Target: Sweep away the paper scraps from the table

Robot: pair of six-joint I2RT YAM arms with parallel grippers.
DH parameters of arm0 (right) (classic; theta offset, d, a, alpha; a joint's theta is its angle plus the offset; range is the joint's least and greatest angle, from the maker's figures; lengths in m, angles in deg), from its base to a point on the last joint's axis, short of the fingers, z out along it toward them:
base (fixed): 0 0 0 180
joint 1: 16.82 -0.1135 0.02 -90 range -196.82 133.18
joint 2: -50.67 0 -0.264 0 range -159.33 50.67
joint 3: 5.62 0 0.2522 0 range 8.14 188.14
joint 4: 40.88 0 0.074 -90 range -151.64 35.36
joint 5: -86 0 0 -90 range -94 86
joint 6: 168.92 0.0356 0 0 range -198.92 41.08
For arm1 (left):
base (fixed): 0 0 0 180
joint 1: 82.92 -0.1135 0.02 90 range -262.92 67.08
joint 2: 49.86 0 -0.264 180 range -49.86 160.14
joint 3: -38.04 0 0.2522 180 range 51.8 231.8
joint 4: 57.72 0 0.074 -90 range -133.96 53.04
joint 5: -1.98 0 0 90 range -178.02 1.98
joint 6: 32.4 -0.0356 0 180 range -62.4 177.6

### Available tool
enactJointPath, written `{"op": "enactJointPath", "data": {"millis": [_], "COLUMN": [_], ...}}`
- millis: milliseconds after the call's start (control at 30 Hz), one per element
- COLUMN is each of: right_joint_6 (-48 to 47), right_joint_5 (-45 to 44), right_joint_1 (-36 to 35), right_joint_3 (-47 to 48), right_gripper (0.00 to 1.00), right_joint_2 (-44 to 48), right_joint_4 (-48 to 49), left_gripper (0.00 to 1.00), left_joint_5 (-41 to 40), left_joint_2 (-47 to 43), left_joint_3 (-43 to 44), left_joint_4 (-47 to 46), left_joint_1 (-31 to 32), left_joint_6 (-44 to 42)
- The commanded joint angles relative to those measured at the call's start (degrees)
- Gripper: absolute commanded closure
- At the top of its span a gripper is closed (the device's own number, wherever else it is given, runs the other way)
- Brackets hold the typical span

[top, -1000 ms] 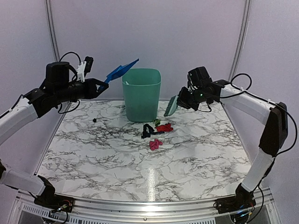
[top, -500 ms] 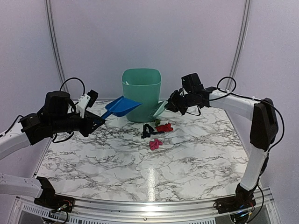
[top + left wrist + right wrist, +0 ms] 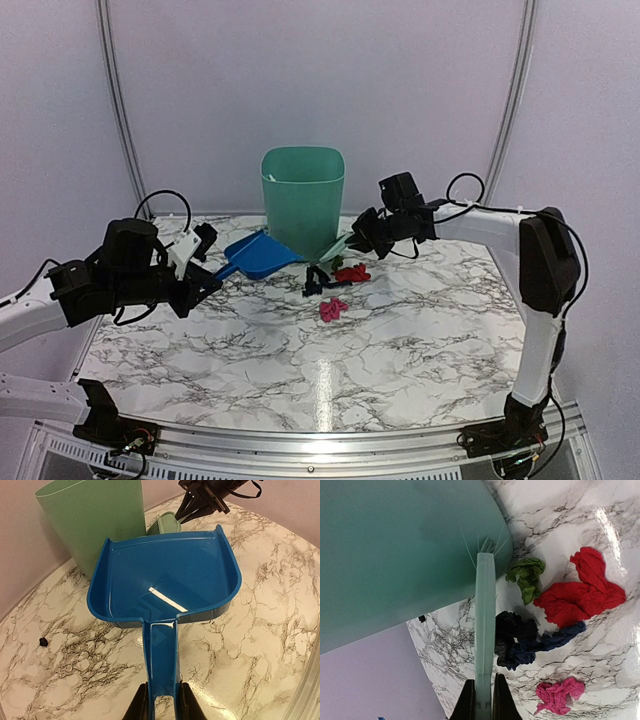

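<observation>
Top view: one green bin [image 3: 302, 200] is standing at the far side of the table [image 3: 400, 340]. Five paper scraps [image 3: 333, 308] (green, red, black, dark blue and pink) are lying in a loose cluster just in front of the bin. The left hand [image 3: 205, 275] is clenching one blue dustpan [image 3: 255, 255] left of the bin. The right hand [image 3: 362, 238] is gripping one pale green brush [image 3: 335, 246] right of it.

Left wrist view: the fingers [image 3: 141, 707] are pinching the dustpan's handle. Its long axis is running from the hand toward the bin, open mouth facing away. One black crumb [image 3: 43, 641] is lying left of the bin.

Right wrist view: the brush is pointing lengthwise at the bin's base, bristles at its wall; whether they are touching cannot be told. The five scraps are lying just beside the brush.
</observation>
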Motion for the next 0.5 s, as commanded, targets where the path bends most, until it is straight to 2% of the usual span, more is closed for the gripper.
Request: {"op": "enactJointPath", "data": {"millis": [0,167,467], "right_joint_6": [2.33,2.37,0.54], "right_joint_5": [1.21,1.89,1.91], "right_joint_1": [0.47,0.45,0.38], "right_joint_3": [-1.12,-4.56,-12.50], "right_gripper": [1.00,1.00,1.00], "right_joint_2": [-1.94,-1.29,5.30], "right_joint_4": [3.45,3.17,-1.45], "left_gripper": [1.00,1.00,1.00], "left_joint_5": [-1.01,-1.76,-2.61], "left_joint_2": [0.08,1.66,4.48], "left_joint_3": [-0.94,-1.33,-1.07], "left_joint_4": [0.19,0.38,0.46], "left_joint_1": [0.63,0.89,0.98], "left_joint_6": [-1.91,-4.04,-6.97]}}
